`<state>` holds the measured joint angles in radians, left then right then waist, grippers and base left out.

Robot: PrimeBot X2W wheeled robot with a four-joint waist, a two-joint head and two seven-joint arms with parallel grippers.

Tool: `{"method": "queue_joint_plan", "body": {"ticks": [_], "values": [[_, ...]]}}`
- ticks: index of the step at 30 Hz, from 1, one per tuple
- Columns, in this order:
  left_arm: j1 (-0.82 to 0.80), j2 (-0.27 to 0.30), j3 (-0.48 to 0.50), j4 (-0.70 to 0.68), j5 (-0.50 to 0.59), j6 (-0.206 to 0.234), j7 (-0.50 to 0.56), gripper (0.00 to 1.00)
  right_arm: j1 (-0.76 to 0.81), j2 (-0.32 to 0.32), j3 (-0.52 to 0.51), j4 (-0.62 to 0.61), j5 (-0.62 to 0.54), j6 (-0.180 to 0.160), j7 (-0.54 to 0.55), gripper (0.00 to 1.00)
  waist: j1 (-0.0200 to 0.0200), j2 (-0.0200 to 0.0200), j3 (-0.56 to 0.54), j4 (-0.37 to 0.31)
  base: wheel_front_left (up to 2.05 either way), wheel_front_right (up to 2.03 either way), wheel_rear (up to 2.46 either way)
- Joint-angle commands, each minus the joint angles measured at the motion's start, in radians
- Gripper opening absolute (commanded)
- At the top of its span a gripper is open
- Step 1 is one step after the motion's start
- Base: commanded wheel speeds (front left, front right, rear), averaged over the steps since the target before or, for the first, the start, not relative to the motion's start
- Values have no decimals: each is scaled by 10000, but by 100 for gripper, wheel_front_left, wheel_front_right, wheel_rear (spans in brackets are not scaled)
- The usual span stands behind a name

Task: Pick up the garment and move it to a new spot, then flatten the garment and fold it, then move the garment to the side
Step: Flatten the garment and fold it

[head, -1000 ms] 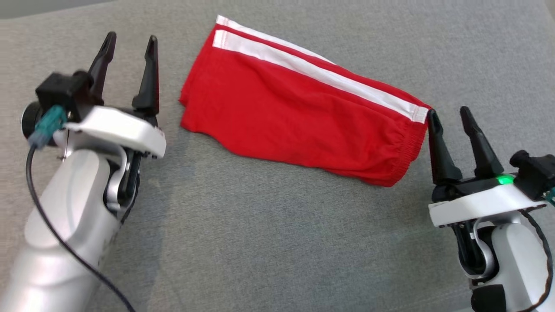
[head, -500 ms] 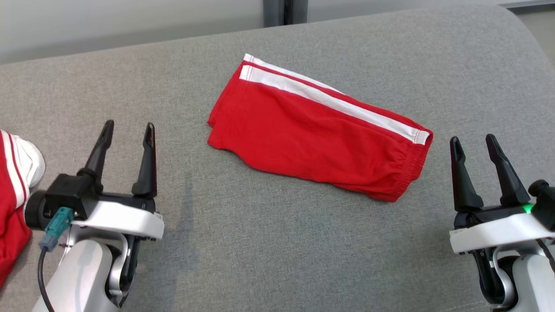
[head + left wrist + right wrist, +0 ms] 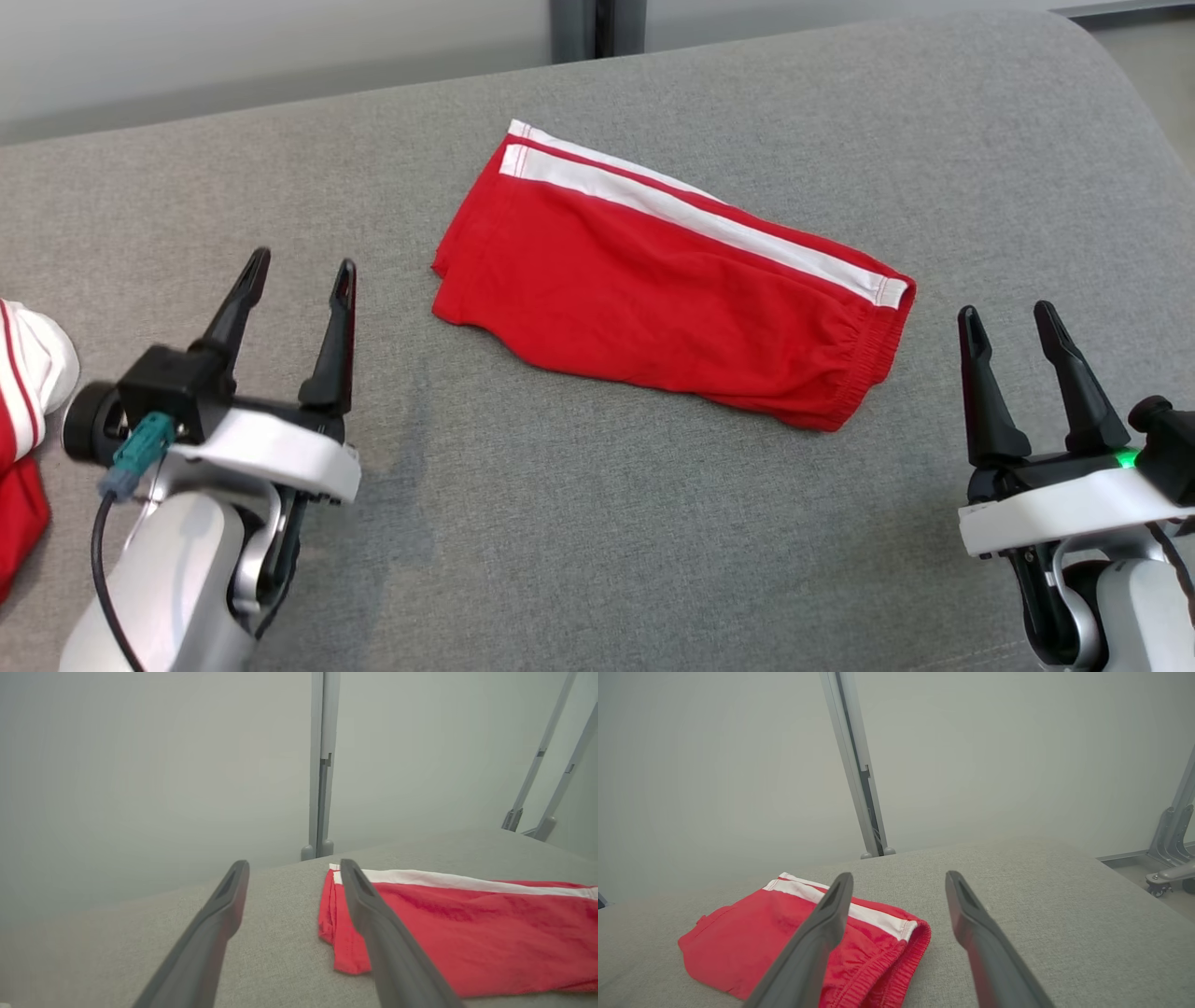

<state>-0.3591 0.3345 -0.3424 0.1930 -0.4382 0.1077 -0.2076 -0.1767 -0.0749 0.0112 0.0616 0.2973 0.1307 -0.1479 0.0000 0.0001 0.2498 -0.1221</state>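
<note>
Grey woven cushion [image 3: 597, 523] stretching wide, rounded off at the far right corner. Lying flat on it, toward the far side of the middle: red shorts [image 3: 653, 299], folded over and set slantwise. White stripe [image 3: 691, 213] running along the far long edge, gathered waistband [image 3: 873, 359] at the right end, leg hems [image 3: 450, 280] at the left. Cloth mostly smooth, just a few soft creases. And over at the left border, well apart from the shorts, another piece of red and white clothing [image 3: 28, 373] resting on the same cushion, cut off by the edge of view.
</note>
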Motion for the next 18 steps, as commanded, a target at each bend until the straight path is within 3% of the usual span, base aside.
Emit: {"method": "queue_joint_plan", "body": {"ticks": [1, 11, 18], "values": [[-288, 68, -17, 47, 77, -74, 22, 100, -124, -19, 31, -38, 19, 1, 36, 100, 0, -1, 79, -69, 0, 0, 0], [-2733, -337, -1016, 2403, -137, -1592, 1388, 100, -567, 73, 481, 140, 234, 1, -116, 100, 0, -1, 922, -878, 0, 0, 0], [-3879, -516, -1255, 4841, -398, -2053, 1809, 100, -836, 153, 739, 458, 441, 1, -403, 100, 0, -1, 1483, -1431, 0, 0, 0]]}}
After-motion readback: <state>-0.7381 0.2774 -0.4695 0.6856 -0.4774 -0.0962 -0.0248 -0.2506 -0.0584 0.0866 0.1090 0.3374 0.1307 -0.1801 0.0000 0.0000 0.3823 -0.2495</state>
